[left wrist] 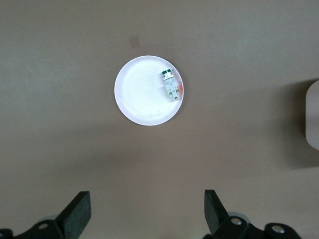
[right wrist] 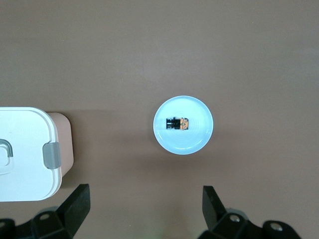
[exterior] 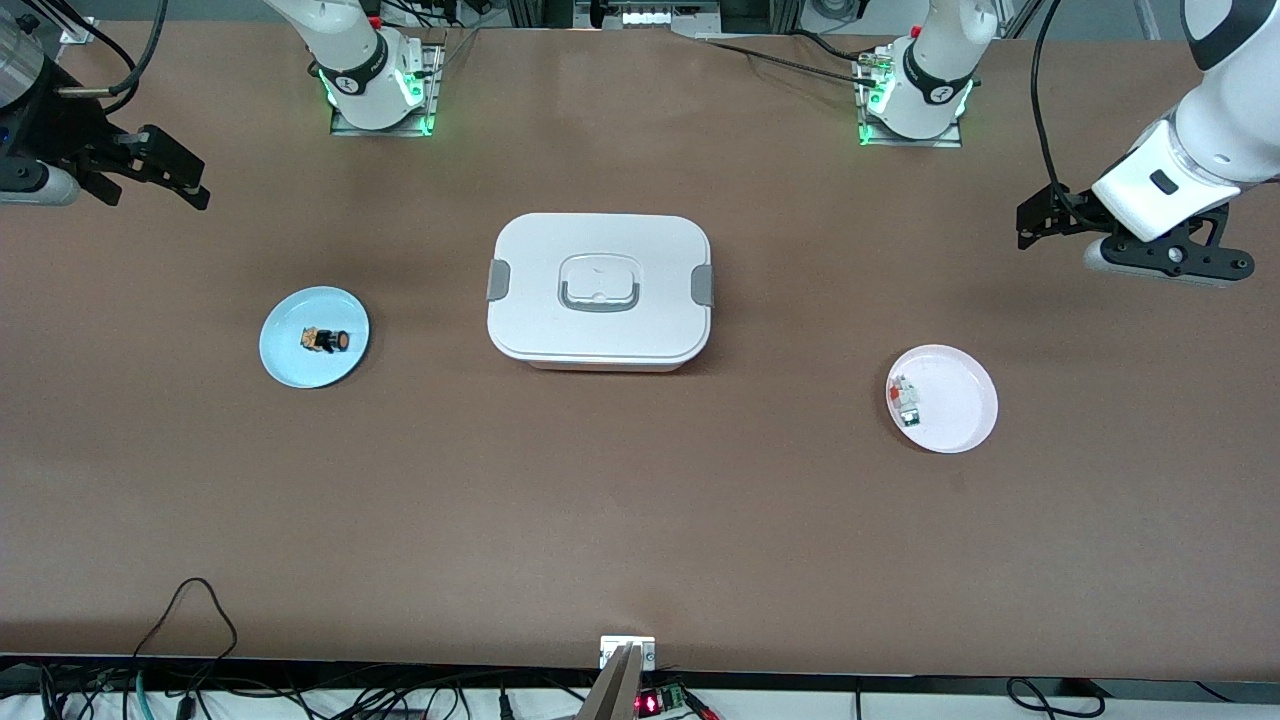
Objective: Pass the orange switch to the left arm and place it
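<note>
Nearest the camera sat the pink plate (exterior: 965,425) with its red-white-green part (exterior: 906,400), while the orange switch (exterior: 328,340) was untouched on the blue plate (exterior: 285,350) toward the right arm's end, the box (exterior: 600,290) between the plates, and both the right gripper (right wrist: 144,211) and left gripper (left wrist: 147,214) hung empty with fingers spread wide, so basically nothing was done yet.

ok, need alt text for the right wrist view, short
A tiny black component with an orange end, the orange switch, lies on a small round light-blue plate on the brown table. The large white rounded box with a grey side latch sits at one edge, apart from the plate. The right gripper hangs above, fingers open.
</note>
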You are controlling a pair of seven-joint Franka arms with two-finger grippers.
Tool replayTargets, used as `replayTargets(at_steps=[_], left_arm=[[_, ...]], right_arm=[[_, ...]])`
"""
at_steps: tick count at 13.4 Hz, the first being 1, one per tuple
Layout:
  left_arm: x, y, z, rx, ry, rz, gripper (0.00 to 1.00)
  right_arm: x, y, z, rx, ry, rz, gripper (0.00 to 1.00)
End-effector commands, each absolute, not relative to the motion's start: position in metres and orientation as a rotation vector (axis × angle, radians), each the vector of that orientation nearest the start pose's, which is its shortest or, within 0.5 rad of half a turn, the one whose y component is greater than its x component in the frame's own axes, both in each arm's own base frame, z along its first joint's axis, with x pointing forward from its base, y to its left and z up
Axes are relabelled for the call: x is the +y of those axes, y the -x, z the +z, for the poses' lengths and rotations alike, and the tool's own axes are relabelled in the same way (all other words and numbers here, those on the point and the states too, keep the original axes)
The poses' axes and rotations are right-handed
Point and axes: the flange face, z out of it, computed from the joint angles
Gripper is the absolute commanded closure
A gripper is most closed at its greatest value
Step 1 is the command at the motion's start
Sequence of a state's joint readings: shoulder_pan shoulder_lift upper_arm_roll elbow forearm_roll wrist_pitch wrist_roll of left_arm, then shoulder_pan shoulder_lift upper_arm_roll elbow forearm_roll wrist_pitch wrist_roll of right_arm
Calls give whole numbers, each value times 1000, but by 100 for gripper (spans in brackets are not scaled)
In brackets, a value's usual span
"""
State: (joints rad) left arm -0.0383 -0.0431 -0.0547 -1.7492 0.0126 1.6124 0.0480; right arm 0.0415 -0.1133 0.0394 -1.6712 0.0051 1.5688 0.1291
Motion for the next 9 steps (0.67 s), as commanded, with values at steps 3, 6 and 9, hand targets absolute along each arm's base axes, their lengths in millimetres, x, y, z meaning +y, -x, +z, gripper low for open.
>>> replayTargets(at_steps=[3,6,9], left_arm=[[-50,-524,574,220,3116,221,0],[-51,-526,575,232,3114,204,0],[-50,-532,587,235,3116,144,0]], right_arm=[[43,-516,654,121,3141,-15,0],[40,-522,630,136,3151,73,0],[31,-533,590,143,3156,189,0]])
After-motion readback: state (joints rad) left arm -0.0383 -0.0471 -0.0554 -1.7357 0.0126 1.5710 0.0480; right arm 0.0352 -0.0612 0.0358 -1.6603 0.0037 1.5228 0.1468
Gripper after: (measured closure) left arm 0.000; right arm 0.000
